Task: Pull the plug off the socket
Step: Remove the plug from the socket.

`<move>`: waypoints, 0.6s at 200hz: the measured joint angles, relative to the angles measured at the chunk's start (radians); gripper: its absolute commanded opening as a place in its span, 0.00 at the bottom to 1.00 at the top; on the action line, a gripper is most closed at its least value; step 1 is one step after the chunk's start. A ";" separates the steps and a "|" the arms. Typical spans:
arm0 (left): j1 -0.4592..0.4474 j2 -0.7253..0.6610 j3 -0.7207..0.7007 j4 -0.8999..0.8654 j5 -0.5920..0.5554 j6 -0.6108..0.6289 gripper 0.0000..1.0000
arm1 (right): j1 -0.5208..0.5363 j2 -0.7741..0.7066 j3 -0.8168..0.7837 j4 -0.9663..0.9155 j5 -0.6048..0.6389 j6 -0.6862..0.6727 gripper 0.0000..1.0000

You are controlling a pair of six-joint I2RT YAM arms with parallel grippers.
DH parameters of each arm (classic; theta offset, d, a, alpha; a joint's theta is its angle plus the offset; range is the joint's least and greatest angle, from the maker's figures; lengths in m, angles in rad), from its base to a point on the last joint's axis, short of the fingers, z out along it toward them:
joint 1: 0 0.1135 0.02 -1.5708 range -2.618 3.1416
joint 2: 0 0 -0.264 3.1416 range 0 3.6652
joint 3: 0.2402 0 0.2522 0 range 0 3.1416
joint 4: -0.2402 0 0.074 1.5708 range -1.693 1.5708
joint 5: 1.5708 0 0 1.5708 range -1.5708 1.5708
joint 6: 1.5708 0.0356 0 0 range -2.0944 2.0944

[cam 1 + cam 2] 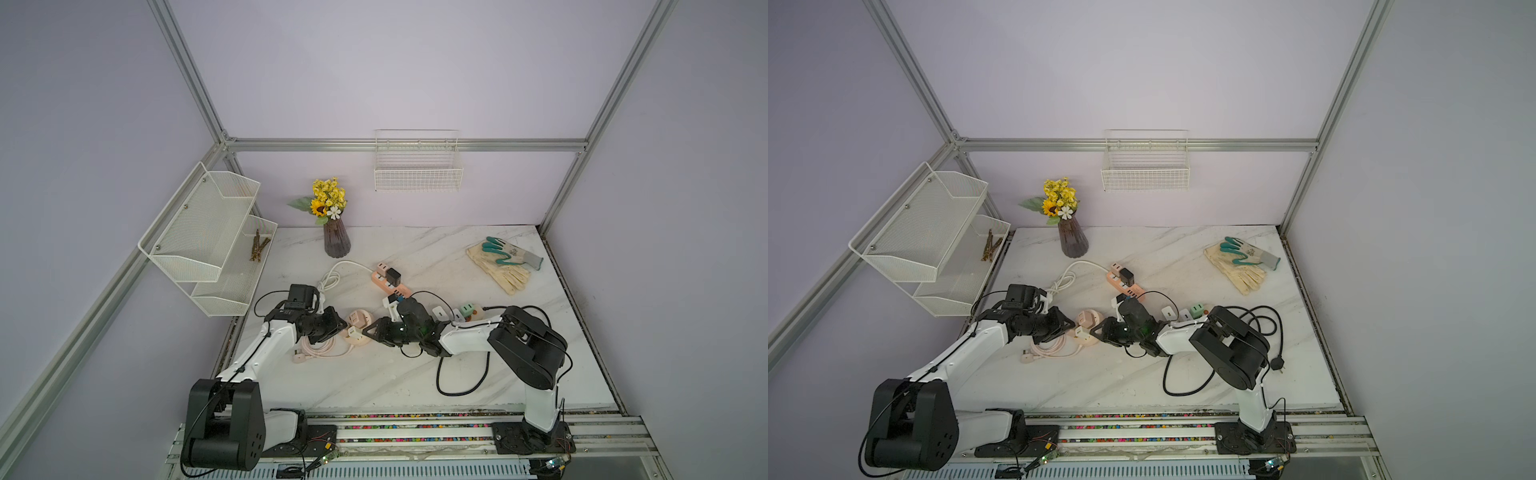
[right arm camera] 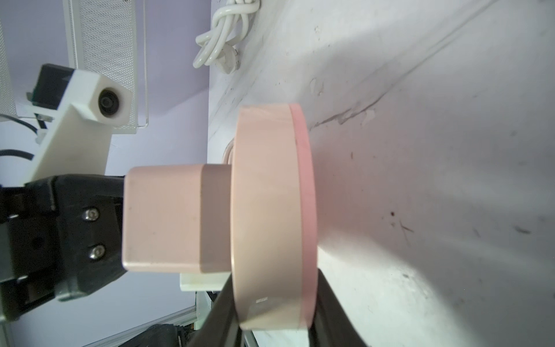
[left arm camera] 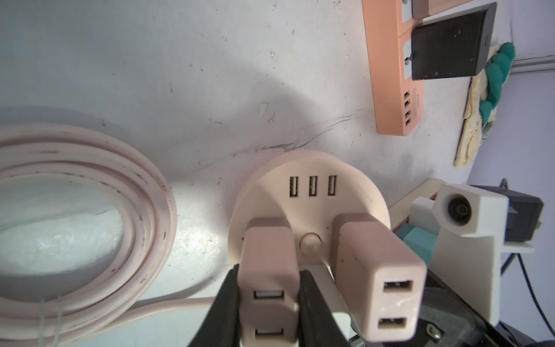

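Left claw [image 3: 268,288]: clamped on the plug [image 3: 267,255]. Its black fingers [image 3: 223,309] press on two opposite sides, and their lower ends run off the frame.
Plug: pink, two ports on its end, seated in the round socket [image 3: 354,180]. In the right wrist view it is hidden behind the second plug.
Right claw [image 2: 273,324]: closed on the round socket's rim [image 2: 267,195], one dark finger on the top face and one on the underside. The tips are hidden behind the disc and cut by the frame edge.
Round socket: held up off the desk [image 1: 374,382], between the two arms. Whether it is level or tips up, the views don't settle.
Second plug [image 3: 378,270]: beside the held one in the same socket, with nothing gripping it.
Top views: the left claw [image 1: 343,326] and right claw [image 1: 372,330] close in on the socket from either side, and which plug is held cannot be made out there.
Coiled cord [image 3: 90,210]: pink, near the socket, partly cropped.
Orange power strip [image 3: 393,90]: farther back, carrying a black adapter [image 3: 450,45], its far end cut off.
Gloves [image 1: 503,262]: well apart, near the back right of the desk.
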 measured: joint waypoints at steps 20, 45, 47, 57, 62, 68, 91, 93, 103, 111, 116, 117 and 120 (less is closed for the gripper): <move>0.009 -0.006 -0.003 -0.006 0.011 0.020 0.00 | 0.001 -0.004 -0.001 -0.006 0.006 -0.017 0.00; 0.002 -0.002 0.034 -0.059 -0.015 0.066 0.00 | 0.005 -0.006 0.000 -0.006 0.009 -0.037 0.00; 0.002 -0.001 0.037 -0.063 -0.017 0.070 0.00 | 0.005 -0.006 0.000 -0.006 0.009 -0.038 0.00; 0.002 0.002 0.050 -0.080 -0.020 0.090 0.00 | 0.007 -0.006 0.002 -0.005 0.009 -0.043 0.00; 0.002 0.004 0.056 -0.091 -0.021 0.097 0.00 | 0.007 -0.006 0.002 -0.005 0.010 -0.045 0.00; 0.004 0.005 0.062 -0.101 -0.021 0.105 0.00 | 0.008 -0.006 0.002 -0.005 0.010 -0.047 0.00; 0.037 0.005 0.062 -0.108 0.029 0.112 0.00 | 0.010 -0.007 0.004 -0.001 0.011 -0.055 0.00; 0.040 0.005 0.061 -0.106 0.035 0.112 0.00 | 0.010 -0.007 0.004 0.000 0.013 -0.056 0.00; 0.051 0.005 0.055 -0.100 0.053 0.113 0.00 | 0.010 -0.008 0.004 0.001 0.016 -0.058 0.00; 0.048 0.007 0.055 -0.103 0.045 0.116 0.00 | 0.010 -0.008 0.004 0.000 0.017 -0.058 0.00; 0.042 0.008 0.056 -0.105 0.036 0.120 0.00 | 0.010 -0.008 0.004 -0.002 0.017 -0.058 0.00; 0.040 0.009 0.056 -0.106 0.033 0.121 0.00 | 0.010 -0.008 0.004 -0.002 0.017 -0.058 0.00; 0.035 0.011 0.058 -0.108 0.026 0.123 0.00 | 0.010 -0.008 0.004 -0.004 0.017 -0.059 0.00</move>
